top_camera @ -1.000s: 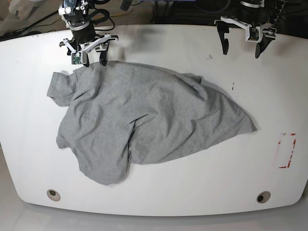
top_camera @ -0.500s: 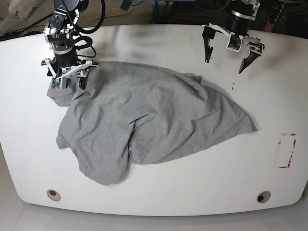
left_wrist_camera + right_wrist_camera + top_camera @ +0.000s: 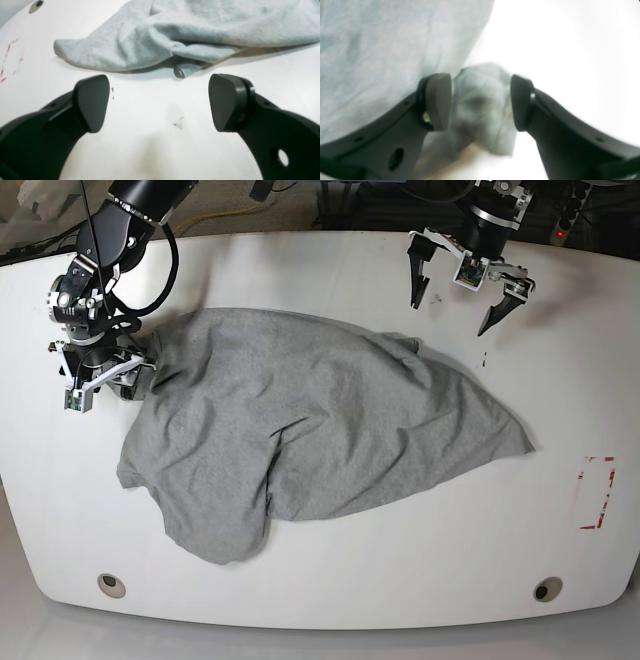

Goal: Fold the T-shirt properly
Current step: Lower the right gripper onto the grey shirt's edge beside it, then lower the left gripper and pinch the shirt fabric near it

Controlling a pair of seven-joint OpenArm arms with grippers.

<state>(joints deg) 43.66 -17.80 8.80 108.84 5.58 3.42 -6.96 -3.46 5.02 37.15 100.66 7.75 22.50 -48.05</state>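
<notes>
The grey T-shirt (image 3: 310, 430) lies crumpled across the middle of the white table (image 3: 330, 600). My right gripper (image 3: 105, 380) is well above the shirt's left sleeve, and its fingers stand open over the bunched sleeve (image 3: 482, 105). My left gripper (image 3: 448, 318) hovers wide open above bare table behind the shirt's back right edge. In the left wrist view that gripper (image 3: 158, 102) holds nothing, and the T-shirt's folded hem (image 3: 175, 35) lies just beyond the fingertips.
A red taped rectangle (image 3: 597, 492) marks the table at the right. Two round holes (image 3: 112, 584) (image 3: 547, 589) sit near the front edge. Small dark specks (image 3: 485, 360) dot the surface right of the shirt. Cables run behind the back edge.
My right gripper has swung from the back edge forward and left, to above the left sleeve, which now lies below its fingers. My left gripper has shifted left, nearer the shirt.
</notes>
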